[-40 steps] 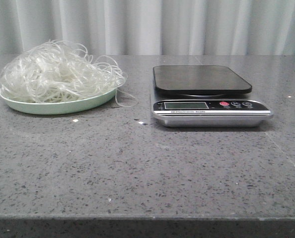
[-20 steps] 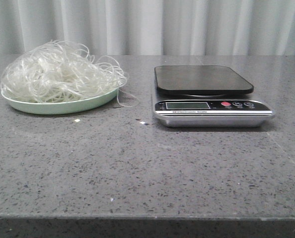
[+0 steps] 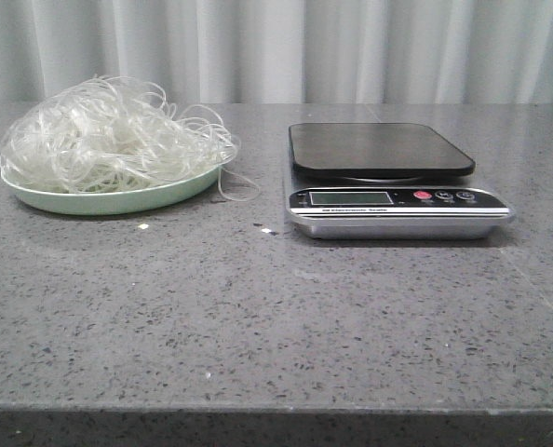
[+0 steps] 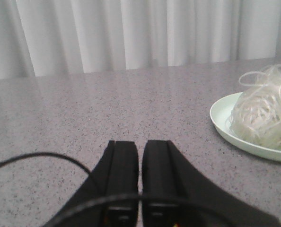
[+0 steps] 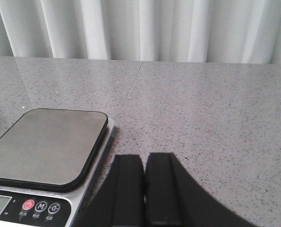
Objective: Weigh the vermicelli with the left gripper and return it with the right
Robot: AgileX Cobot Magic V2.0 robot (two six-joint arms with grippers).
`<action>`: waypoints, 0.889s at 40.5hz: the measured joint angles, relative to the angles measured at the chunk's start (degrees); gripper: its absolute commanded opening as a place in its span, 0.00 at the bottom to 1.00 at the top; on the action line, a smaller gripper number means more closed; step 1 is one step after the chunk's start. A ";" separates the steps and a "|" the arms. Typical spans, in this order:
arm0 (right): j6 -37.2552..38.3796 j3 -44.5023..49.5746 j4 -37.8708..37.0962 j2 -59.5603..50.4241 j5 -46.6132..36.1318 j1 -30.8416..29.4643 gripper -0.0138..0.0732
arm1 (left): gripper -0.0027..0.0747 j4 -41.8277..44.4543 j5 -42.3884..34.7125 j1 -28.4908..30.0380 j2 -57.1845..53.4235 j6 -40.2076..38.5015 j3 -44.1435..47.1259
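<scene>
The vermicelli (image 3: 109, 140) is a fluffy whitish tangle piled on a pale green plate (image 3: 109, 200) at the table's back left. Part of it shows in the left wrist view (image 4: 266, 116) on the plate (image 4: 225, 127). A kitchen scale (image 3: 388, 182) with a dark, bare platform stands at the back right and also shows in the right wrist view (image 5: 41, 146). My left gripper (image 4: 140, 144) is shut and empty, above bare table left of the plate. My right gripper (image 5: 145, 157) is shut and empty, just right of the scale. Neither gripper shows in the front view.
The grey speckled table (image 3: 258, 307) ends at a front edge low in the front view. A white curtain (image 3: 276, 47) hangs behind it. A black cable (image 4: 36, 158) loops across the left wrist view.
The front view has shifted very slightly; the vermicelli, plate and scale have not moved on the table.
</scene>
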 measured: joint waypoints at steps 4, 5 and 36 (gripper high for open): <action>0.00 0.00 0.00 0.00 0.00 0.00 0.33 | 0.22 0.00 -0.49 -0.22 -3.16 0.00 3.11; 0.00 0.00 0.00 0.00 0.00 0.00 0.33 | 0.22 0.00 -0.49 -0.45 -3.96 0.00 3.11; 0.00 0.12 0.00 0.00 0.00 0.00 0.33 | 0.22 0.00 2.70 -1.88 -8.80 0.00 3.11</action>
